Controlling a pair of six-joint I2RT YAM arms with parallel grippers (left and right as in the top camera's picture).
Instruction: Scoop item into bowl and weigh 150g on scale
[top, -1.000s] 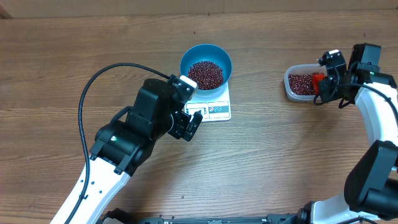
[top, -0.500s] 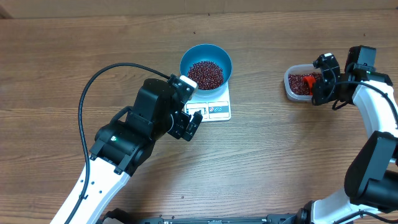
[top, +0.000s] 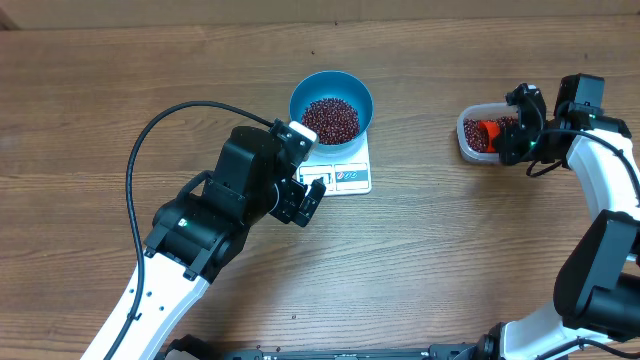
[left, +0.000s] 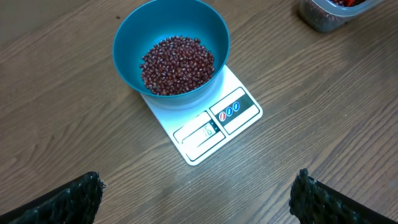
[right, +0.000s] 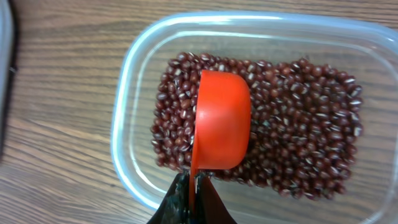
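Right arm shifted left since a second ago, carrying the orange scoop (right: 221, 121) from the tub's right edge to over its middle; left arm, bowl and scale unchanged.

Right fingers (right: 180, 202) pinched together on the scoop's thin handle. Scoop cup sits inside the clear plastic tub (right: 134, 68), rounded back toward the wrist camera, over the red-brown beans (right: 298, 124) that cover the tub floor. Can't tell if the cup is dug into them or just above.

Left fingers (left: 68, 199) spread wide apart, holding nothing, hovering over bare desk (top: 100, 80) just in front of the scale.

Blue bowl (left: 130, 37) stands on the white scale (left: 214, 127), covering its far half; display and buttons are clear of the bowl on the near edge, digits too blurred to read. Heap of beans in the bowl bottom, well below the rim. Tub well apart from the scale, off to the right.
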